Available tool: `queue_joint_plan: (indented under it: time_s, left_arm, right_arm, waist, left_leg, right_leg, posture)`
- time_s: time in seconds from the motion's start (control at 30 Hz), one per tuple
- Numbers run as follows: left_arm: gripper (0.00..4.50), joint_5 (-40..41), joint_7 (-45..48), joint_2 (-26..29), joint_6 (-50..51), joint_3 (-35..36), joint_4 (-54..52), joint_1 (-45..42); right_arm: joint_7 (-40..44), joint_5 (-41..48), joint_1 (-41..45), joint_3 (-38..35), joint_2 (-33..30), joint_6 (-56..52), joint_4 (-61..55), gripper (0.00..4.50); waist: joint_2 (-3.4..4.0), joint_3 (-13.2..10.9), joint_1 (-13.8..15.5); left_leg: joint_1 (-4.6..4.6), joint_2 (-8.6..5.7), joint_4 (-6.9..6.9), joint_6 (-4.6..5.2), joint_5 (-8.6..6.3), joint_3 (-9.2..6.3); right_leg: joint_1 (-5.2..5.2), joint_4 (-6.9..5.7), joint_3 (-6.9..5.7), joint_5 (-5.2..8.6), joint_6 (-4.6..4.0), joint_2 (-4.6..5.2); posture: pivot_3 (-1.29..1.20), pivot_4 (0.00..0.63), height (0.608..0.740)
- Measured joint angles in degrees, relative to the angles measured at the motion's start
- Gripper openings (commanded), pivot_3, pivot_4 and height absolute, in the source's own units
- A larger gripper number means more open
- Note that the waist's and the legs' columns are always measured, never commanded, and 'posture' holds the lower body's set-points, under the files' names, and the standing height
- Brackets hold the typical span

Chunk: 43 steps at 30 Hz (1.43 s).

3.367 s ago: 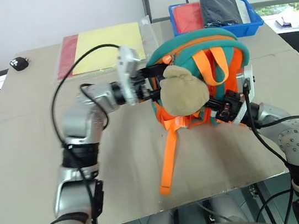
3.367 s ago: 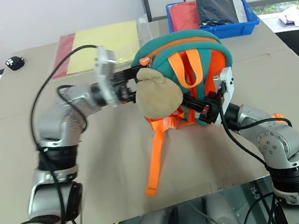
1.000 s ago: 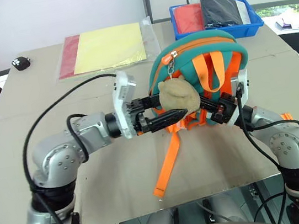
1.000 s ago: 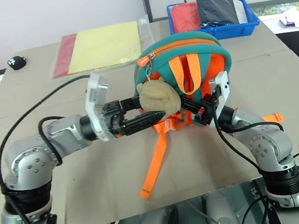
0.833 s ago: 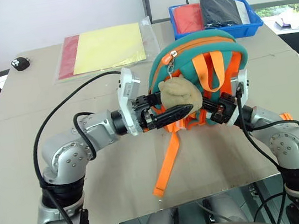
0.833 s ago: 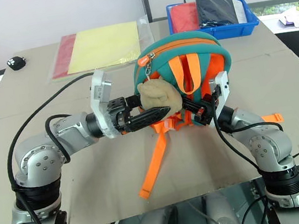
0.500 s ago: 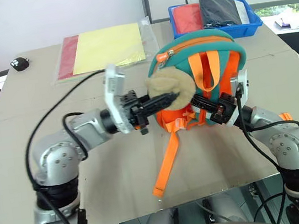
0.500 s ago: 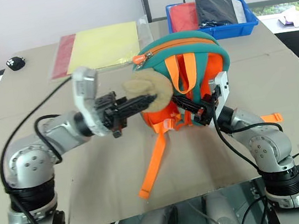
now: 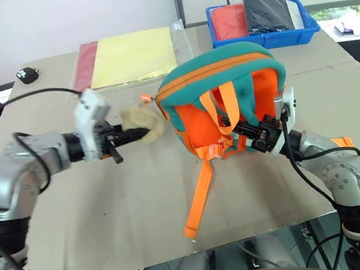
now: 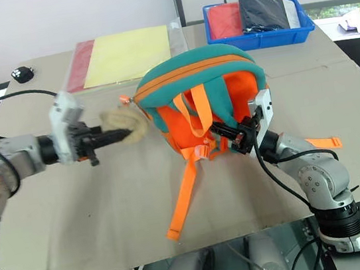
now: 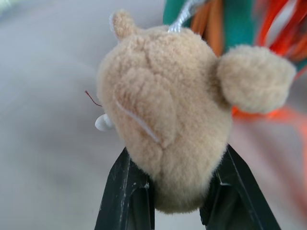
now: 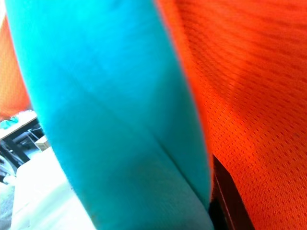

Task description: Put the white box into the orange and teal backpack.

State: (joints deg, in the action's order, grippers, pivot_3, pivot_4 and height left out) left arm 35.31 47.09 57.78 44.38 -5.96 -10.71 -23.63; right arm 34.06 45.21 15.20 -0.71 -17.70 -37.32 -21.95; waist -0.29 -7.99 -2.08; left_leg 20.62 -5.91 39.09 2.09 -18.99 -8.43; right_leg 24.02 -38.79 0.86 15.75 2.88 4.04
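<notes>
Head camera first: the backpack (image 9: 228, 94) stands on the tan table (image 9: 110, 212), leaning toward the robot's left, orange zipper line across its teal top, one long orange strap (image 9: 199, 196) trailing toward the near edge. The left gripper (image 9: 141, 132) is clamped on the tan plush charm (image 9: 146, 121), stretched out to the left of the bag. The right gripper (image 9: 246, 129) is pressed against the bag's lower right side, fingers closed on the fabric as far as I can tell. At the far side there's a blue bin (image 9: 261, 19) and a yellow folder (image 9: 132, 56) (plus a small black thing (image 9: 26, 74) at the far left corner).

Left wrist view: both black fingers (image 11: 127, 191) squeeze the fuzzy charm from either side.

Right wrist view: teal trim (image 12: 110, 120) and orange mesh, right up close, with a dark finger (image 12: 230, 201) against the mesh.

No idea where the white box is.
</notes>
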Motion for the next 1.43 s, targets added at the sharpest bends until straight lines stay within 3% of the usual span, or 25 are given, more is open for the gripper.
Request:
queue_joint_plan:
  time_s: [0.07,0.17,0.37,0.47,0.6,0.63,0.67,0.77,0.93,1.03,1.13,1.2,1.3,1.43]
  left_arm:
    - [0.79,-6.27,-0.70,-3.37,-0.98,-7.36,0.02,0.33]
    - [0.79,-9.28,-1.42,-7.37,-1.03,-9.36,0.21,-1.46]
    - [0.79,-15.42,0.72,-9.19,-3.85,-11.51,2.95,-3.95]
    - [1.87,-13.10,1.38,-13.19,-5.16,-6.35,5.09,-1.97]
    - [3.91,-7.84,3.08,-15.12,-6.93,3.25,3.84,3.69]
    - [4.37,-7.30,3.42,-15.10,-7.22,4.33,3.47,4.36]
    - [4.50,-5.07,4.76,-14.89,-7.42,7.47,1.78,6.80]
    - [4.50,-1.95,9.24,-11.94,-8.47,12.31,-2.38,14.12]
    - [4.50,-4.87,15.44,-7.11,-15.97,16.67,-4.22,26.72]
    - [4.50,-7.20,14.88,-7.89,-20.99,18.75,-4.88,32.00]
    - [4.50,-9.13,10.21,-14.81,-25.30,19.12,-6.21,35.36]
    - [4.50,-15.19,4.12,-19.02,-29.89,16.68,-7.63,37.36]
    - [4.50,-20.97,-2.14,-23.53,-34.44,14.18,-7.16,39.56]
    - [4.50,-21.58,-2.92,-25.53,-37.67,12.92,-8.24,42.68]
  right_arm:
    - [-0.20,-0.11,-0.20,-0.10,-0.01,0.01,0.08,0.00]
    - [-0.27,-0.48,-0.14,-0.08,0.17,0.11,0.24,0.00]
    - [-0.05,-1.17,-0.13,-0.02,0.70,0.27,0.52,0.00]
    - [0.35,-1.24,-0.13,-0.07,0.71,0.56,0.58,0.00]
    - [1.10,-0.92,-0.43,-0.29,0.60,0.69,0.67,0.00]
    - [1.26,-0.87,-0.65,-0.47,0.44,0.69,0.69,0.34]
    - [1.55,-0.85,-0.71,-0.41,0.07,0.67,0.74,0.73]
    - [1.99,-0.85,-0.93,-0.97,-1.74,0.47,1.06,1.97]
    - [7.57,0.30,-6.97,-4.31,-8.58,1.71,-2.18,4.44]
    - [15.17,-2.88,-16.27,-7.24,-16.76,7.25,-4.64,4.44]
    - [21.04,-8.16,-23.81,-12.25,-20.72,14.94,0.48,4.44]
    - [25.04,-12.19,-28.60,-13.91,-21.86,22.62,5.63,4.44]
    - [26.16,-18.38,-32.45,-14.03,-20.35,32.31,14.73,4.44]
    - [28.06,-20.08,-32.93,-14.99,-16.39,44.54,22.19,4.44]
  waist:
    - [0.00,0.00,-0.27]
    - [0.07,0.11,0.10]
    - [0.20,0.36,0.48]
    - [0.17,0.34,0.47]
    - [0.13,0.31,-0.06]
    - [0.13,0.31,-0.09]
    - [0.13,0.31,-0.29]
    - [0.13,0.31,-0.49]
    - [0.20,0.27,1.46]
    - [0.26,0.24,2.35]
    - [0.25,0.24,2.77]
    - [0.19,0.29,2.88]
    - [0.18,0.30,2.91]
    - [0.32,0.39,2.78]
  left_leg:
    - [0.01,0.00,-0.01,0.00,0.00,0.01]
    - [-0.01,0.00,0.04,0.00,0.00,-0.01]
    - [-0.06,-0.01,0.06,0.01,0.00,-0.01]
    - [0.01,0.00,0.11,0.01,0.00,-0.04]
    - [0.07,0.00,0.08,0.01,0.00,-0.05]
    - [0.07,0.00,0.08,0.01,0.00,-0.05]
    - [0.08,0.01,0.07,0.01,0.00,-0.03]
    - [0.06,0.03,0.03,0.01,0.00,0.00]
    - [0.06,0.03,0.00,0.02,-0.01,-0.05]
    - [0.04,0.01,-0.04,0.21,-0.13,-0.04]
    - [0.03,0.02,0.04,0.25,-0.15,0.01]
    - [-0.07,0.03,0.05,0.26,-0.15,0.03]
    - [-0.12,0.07,0.02,0.25,-0.15,0.06]
    - [-0.27,0.10,-0.06,0.25,-0.15,0.15]
  right_leg:
    - [0.04,-0.04,0.02,0.00,0.00,-0.01]
    - [-0.02,-0.05,-0.01,0.00,0.00,0.01]
    - [-0.06,-0.06,-0.01,0.00,0.00,0.01]
    - [-0.02,-0.07,-0.04,0.00,0.00,0.00]
    - [0.06,-0.04,-0.04,0.00,0.00,0.01]
    - [0.06,-0.04,-0.04,0.00,0.00,0.01]
    - [0.08,-0.03,-0.01,0.00,0.00,0.00]
    - [0.09,-0.03,0.01,0.00,0.00,-0.01]
    - [-0.04,0.13,-0.09,0.00,-0.01,0.02]
    - [-0.23,0.48,-0.13,-0.01,0.01,0.05]
    - [-0.40,0.80,-0.09,-0.26,0.22,0.00]
    - [-0.51,0.84,-0.06,-0.28,0.24,0.01]
    - [-0.51,0.77,-0.03,-0.28,0.23,-0.03]
    - [-0.60,0.79,0.08,-0.29,0.21,-0.05]
  posture:
    - [0.00,0.150,0.740]
    - [0.00,0.150,0.740]
    - [0.00,0.150,0.740]
    - [0.00,0.150,0.740]
    - [0.00,0.150,0.740]
    - [0.00,0.150,0.740]
    - [0.00,0.150,0.740]
    - [0.00,0.150,0.740]
    - [0.00,0.150,0.740]
    - [0.00,0.150,0.740]
    - [0.00,0.150,0.740]
    - [0.00,0.150,0.740]
    - [0.00,0.150,0.740]
    - [0.00,0.150,0.740]
